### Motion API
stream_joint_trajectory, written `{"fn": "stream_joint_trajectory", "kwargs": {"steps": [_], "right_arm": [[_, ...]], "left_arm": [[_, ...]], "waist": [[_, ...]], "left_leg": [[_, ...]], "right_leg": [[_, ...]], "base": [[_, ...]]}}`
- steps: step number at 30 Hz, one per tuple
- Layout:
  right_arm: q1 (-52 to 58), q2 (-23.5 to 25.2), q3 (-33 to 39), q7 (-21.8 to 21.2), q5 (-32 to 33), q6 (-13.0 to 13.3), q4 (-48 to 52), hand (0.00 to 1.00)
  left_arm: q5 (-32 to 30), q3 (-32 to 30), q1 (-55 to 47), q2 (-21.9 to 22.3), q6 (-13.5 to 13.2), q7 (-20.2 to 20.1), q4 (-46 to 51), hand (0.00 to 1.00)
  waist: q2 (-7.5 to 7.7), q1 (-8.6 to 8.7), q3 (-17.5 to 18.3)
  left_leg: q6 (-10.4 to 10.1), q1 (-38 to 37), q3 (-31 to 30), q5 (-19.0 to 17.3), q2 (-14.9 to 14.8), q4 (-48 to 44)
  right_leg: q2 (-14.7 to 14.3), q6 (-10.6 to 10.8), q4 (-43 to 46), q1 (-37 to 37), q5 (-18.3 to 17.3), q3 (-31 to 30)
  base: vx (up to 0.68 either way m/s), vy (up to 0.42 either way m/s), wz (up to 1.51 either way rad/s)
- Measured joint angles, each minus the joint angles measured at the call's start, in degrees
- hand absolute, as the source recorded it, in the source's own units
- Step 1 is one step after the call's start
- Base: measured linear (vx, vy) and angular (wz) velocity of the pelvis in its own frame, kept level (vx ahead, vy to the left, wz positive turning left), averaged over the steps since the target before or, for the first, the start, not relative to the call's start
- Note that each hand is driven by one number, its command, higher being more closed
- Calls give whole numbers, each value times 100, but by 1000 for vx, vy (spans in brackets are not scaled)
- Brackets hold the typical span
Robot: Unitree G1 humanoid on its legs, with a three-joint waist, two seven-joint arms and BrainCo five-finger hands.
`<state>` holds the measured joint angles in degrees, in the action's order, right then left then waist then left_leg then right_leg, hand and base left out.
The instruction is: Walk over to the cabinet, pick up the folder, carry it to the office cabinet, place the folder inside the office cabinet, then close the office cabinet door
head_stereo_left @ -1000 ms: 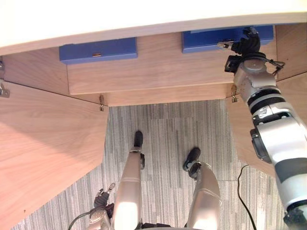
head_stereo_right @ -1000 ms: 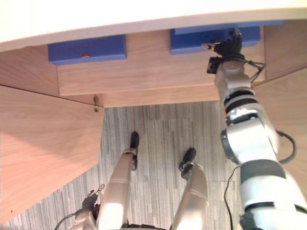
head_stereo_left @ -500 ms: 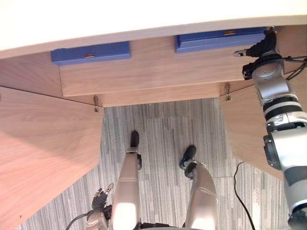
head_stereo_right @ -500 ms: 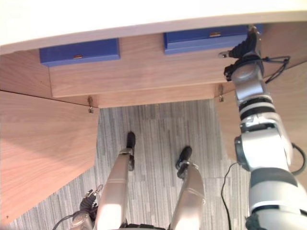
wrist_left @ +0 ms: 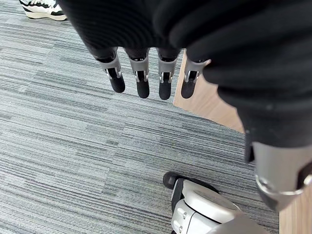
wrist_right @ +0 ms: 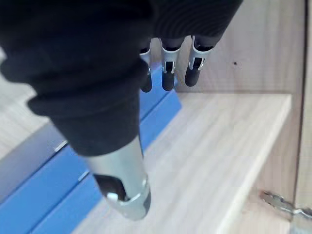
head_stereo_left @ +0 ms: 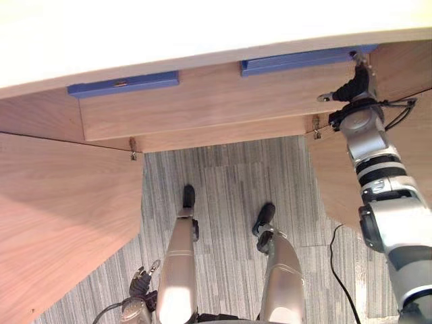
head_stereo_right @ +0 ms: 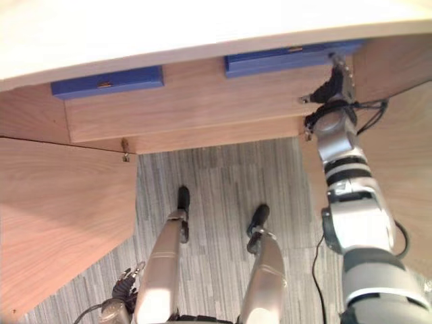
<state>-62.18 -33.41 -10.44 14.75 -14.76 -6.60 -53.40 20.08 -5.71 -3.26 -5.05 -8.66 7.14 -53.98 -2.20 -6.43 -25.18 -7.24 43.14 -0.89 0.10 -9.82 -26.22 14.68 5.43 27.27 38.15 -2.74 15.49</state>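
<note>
The folder (wrist_right: 51, 202) lies on the shelf (wrist_right: 209, 146), just beside the right robot hand (head_stereo_left: 352, 86), whose fingers are straight and empty. The left robot hand (wrist_left: 143, 78) hangs relaxed. Placing looks done; next, withdraw and swing the door (head_stereo_left: 335, 182) shut.

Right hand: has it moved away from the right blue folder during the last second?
Yes. Judged against the hinge, the right hand has pulled back toward the robot and rightward, to the near edge of the right blue folder.
</note>
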Motion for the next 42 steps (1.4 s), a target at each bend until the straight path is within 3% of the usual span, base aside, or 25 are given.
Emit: {"fn": "stream_joint_trajectory", "kwargs": {"steps": [2,5,7,11,14,17,21,23,26,30,33,35,38,42], "right_arm": [[152,58,-1,-61,-4,-18,138,0],[631,136,9,-59,-118,-46,1248,0],[1105,383,33,-41,-265,-44,2466,0],[1745,1134,191,84,-693,44,3057,0],[2481,1768,38,94,-689,184,2569,0],[3113,2125,-238,-253,-673,181,1602,0],[3488,2273,-199,-353,-653,217,241,0],[3657,2359,86,-398,-526,233,-259,0],[4078,2489,635,-583,196,290,-883,0],[4736,2709,1152,-744,472,336,-1046,0],[5208,2864,1523,-813,744,375,-1063,0],[5339,2927,1657,-841,954,420,-1133,0],[5604,3011,1979,-928,1245,438,-1175,0],[6064,3066,2282,-959,1705,455,-1186,0]], "left_arm": [[0,38,0,-18,-19,-9,-15,0],[-1,67,9,-50,-34,-16,-82,0],[-11,119,8,-98,-24,-20,-192,0],[-171,124,6,-146,12,-37,-198,0],[-324,109,5,-182,32,-52,-190,0],[-430,-29,-12,-206,54,-57,-178,0],[-431,-164,-11,-237,94,-58,-176,0],[-453,-305,-10,-245,139,-60,-173,0],[-751,-541,-9,-251,262,-56,-158,0],[-1348,-744,-27,-370,330,-84,-175,0],[-1843,-917,-157,-390,409,-99,-246,0],[-2056,-965,-181,-363,456,-103,-431,0],[-2257,-1063,-191,-295,555,-139,-562,0],[-2220,-1098,-257,-260,603,-181,-633,0]], "waist": [[-1,-11,-1],[-3,-17,-2],[-3,30,-3],[6,26,-8],[65,48,-59],[191,84,-132],[325,145,-181],[405,188,-213],[518,224,-171],[713,290,303],[808,382,896],[790,423,1102],[683,559,1323],[722,627,1687]], "left_leg": [[1,-3,-5,-1,-13,2],[2,-31,-6,-2,-32,8],[3,-52,-7,-5,-44,21],[4,-132,12,-4,-42,104],[-4,-287,41,-21,-68,117],[-45,-753,78,-134,-157,130],[-87,-1349,136,-298,-279,116],[-97,-1588,159,-387,-323,82],[-111,-2129,243,-516,-325,100],[-73,-2682,481,-535,-224,408],[-46,-3357,801,-474,-92,900],[-58,-3802,1029,-443,-53,1208],[-34,-4292,1315,-426,-54,1590],[-23,-4461,1638,-422,-31,1856]], "right_leg": [[-30,5,-65,-35,29,-1],[-77,0,-139,-83,69,-2],[-115,-12,-196,-107,98,-10],[-122,-14,-247,-129,99,-43],[-159,-15,-304,-270,101,-70],[-277,-11,-505,-801,113,-72],[-428,-2,-883,-1515,161,-75],[-486,18,-1043,-1810,201,-76],[-498,76,-1269,-2414,246,-75],[-420,157,-1640,-2885,367,-171],[-307,189,-1852,-3218,410,-311],[-251,172,-1814,-3360,421,-305],[-222,-28,-1687,-3457,557,219],[-315,-218,-2048,-3439,776,325]], "base": [[13,8,-2],[14,11,-4],[4,10,-6],[3,2,-2],[45,1,-7],[84,3,-10],[40,16,-12],[45,28,-10],[53,38,-6],[71,65,-13],[75,45,-27],[69,9,-51],[38,-10,-42],[-11,5,-48]]}}
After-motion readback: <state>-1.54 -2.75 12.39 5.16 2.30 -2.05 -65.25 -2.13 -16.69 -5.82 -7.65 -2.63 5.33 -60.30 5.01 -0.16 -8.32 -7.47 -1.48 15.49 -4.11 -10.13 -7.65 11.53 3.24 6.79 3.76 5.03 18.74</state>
